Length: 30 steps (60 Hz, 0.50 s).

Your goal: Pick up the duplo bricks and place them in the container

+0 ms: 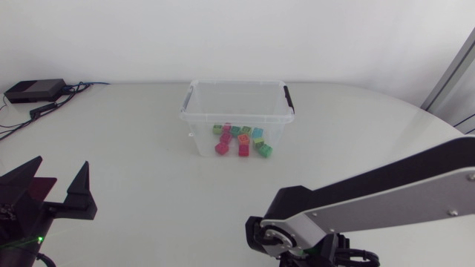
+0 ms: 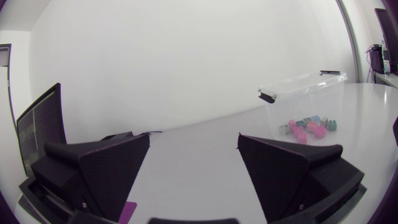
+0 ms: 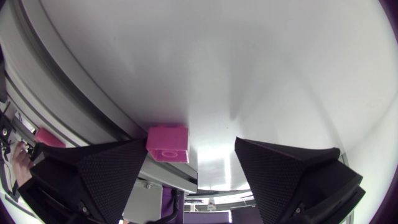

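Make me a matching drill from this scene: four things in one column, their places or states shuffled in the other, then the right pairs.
Things:
1. container
2. pink brick
3. left gripper
4. black box

Places or states:
A. at the edge of the table, beside one finger of the right gripper
B. at the table's far left corner
C. holds a heap of coloured bricks
D. open, nothing between its fingers

Pairs: 1-C, 2-A, 3-D, 4-B.
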{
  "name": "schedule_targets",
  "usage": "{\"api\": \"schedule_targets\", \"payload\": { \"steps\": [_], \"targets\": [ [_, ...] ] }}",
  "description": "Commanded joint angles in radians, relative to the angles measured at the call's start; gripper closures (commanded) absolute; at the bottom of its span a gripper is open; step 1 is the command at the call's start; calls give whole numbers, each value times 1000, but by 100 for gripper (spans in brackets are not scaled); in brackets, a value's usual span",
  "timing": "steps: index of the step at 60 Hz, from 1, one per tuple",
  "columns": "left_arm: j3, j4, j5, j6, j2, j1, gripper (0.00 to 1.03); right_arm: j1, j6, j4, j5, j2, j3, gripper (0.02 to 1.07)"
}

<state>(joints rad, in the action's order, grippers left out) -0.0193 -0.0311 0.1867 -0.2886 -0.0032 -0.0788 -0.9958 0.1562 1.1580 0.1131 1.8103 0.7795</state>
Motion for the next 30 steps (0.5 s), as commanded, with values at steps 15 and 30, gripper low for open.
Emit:
{"api": "schedule_targets", "payload": {
  "steps": [15,30],
  "targets": [
    [22,-4,-9,-1,-11,5,5,-24,-30,37,45,-3,-51,40],
    [22,-4,-9,-1,-11,5,5,-30,-23,31,73,-20,-59,61]
  ]
}}
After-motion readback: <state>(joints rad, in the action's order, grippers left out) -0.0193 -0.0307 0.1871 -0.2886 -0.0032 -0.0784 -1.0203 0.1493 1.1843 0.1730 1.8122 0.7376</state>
